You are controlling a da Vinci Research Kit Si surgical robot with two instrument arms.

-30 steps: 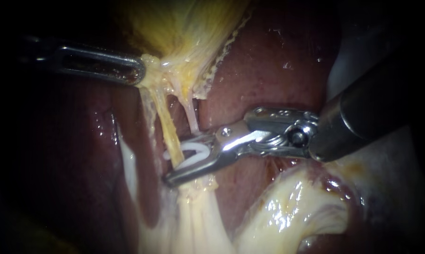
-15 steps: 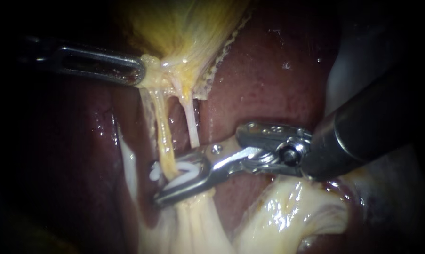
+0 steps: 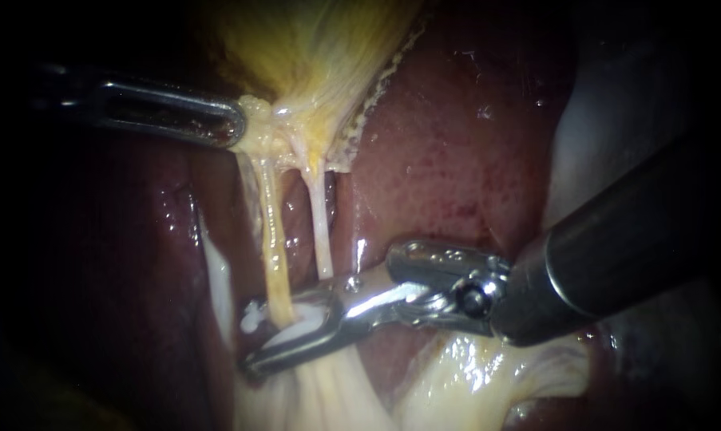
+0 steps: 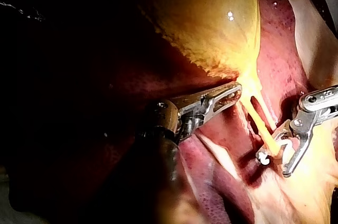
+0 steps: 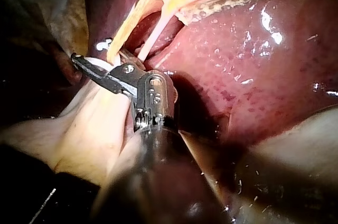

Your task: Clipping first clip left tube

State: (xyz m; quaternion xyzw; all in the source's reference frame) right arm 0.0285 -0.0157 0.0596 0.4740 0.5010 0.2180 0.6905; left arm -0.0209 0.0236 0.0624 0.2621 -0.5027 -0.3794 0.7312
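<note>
Centrally, toward 7 o'clock of the endoscope view, my right instrument (image 3: 256,339) straddles the left tube (image 3: 274,255), the yellow strand. Its jaws stand partly apart, one on each side of the tube. Both bear on a white clip (image 3: 304,326) seated between them. The clip lies around the tube's lower end, just above the pale tissue (image 3: 336,391) at 6 o'clock. The right tube (image 3: 320,231), thinner and paler, runs just beside the left tube on its 3 o'clock side and passes behind the upper jaw; I cannot tell whether it lies inside the clip. At 10 o'clock my left instrument (image 3: 236,128) has its jaws closed on the lower end of the gallbladder (image 3: 312,56). Both tubes run straight from that point toward 6 o'clock. The liver (image 3: 440,160) fills the field from 1 to 3 o'clock. The right wrist view shows the clip's white end projecting past the jaw tips, beyond the left tube.
</note>
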